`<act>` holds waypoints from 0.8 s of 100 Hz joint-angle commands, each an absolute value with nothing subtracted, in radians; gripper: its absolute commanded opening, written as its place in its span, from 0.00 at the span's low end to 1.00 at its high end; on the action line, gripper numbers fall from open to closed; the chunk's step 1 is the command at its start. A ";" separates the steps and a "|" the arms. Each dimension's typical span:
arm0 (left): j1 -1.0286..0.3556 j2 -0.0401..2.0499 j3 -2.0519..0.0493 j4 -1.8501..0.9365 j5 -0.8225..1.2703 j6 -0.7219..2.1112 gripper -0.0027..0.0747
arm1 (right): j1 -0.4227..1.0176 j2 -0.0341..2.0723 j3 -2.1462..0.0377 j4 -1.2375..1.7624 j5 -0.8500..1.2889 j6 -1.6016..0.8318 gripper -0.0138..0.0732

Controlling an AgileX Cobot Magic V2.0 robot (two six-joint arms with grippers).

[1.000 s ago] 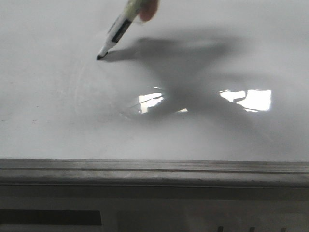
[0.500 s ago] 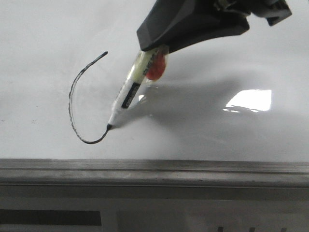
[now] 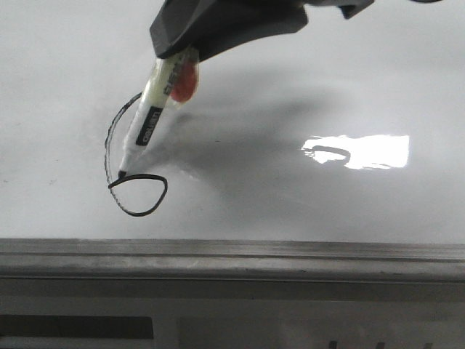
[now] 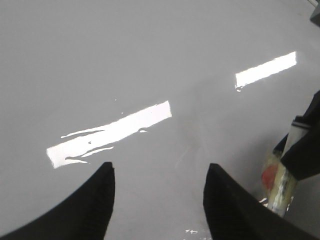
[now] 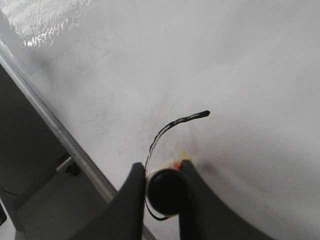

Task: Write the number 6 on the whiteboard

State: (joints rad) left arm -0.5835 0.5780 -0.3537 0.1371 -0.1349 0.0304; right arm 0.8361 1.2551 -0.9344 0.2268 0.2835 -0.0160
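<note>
One marker (image 3: 149,127) clamped in right jaws, tip touching number 6 (image 3: 129,177) loop – on whiteboard (image 3: 305,87), left jaws apart – empty

The right gripper (image 5: 162,192) has two smooth, matte, dark grey fingers (image 5: 131,205) that curve gently and taper toward rounded tips. In the front view its housing (image 3: 225,25) is a dark grey, wedge-shaped shell with soft edges. The left gripper (image 4: 159,200) shows two broad black fingers (image 4: 227,205), curved like horns, plain and without visible markings.
</note>
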 commanded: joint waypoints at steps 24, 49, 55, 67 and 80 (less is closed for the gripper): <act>-0.928 0.793 -0.385 0.191 -0.153 0.020 0.50 | 0.923 1.189 -0.963 0.207 0.256 -0.035 0.09; -0.923 0.923 -0.385 0.127 -0.278 0.020 0.50 | 0.948 1.189 -0.963 0.207 0.275 -0.035 0.09; -0.923 0.929 -0.385 0.125 -0.280 0.020 0.49 | 0.948 1.189 -0.963 0.207 0.275 -0.035 0.09; -0.923 0.929 -0.385 0.108 -0.249 0.020 0.31 | 0.948 1.189 -0.963 0.207 0.279 -0.035 0.09; -0.923 0.929 -0.385 0.108 -0.240 0.020 0.01 | 0.948 1.189 -0.963 0.207 0.281 -0.035 0.09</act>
State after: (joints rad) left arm -0.9269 0.9331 -0.3537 0.1221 -0.1779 0.0290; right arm 0.9457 1.2169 -0.9344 0.2107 0.3473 -0.0238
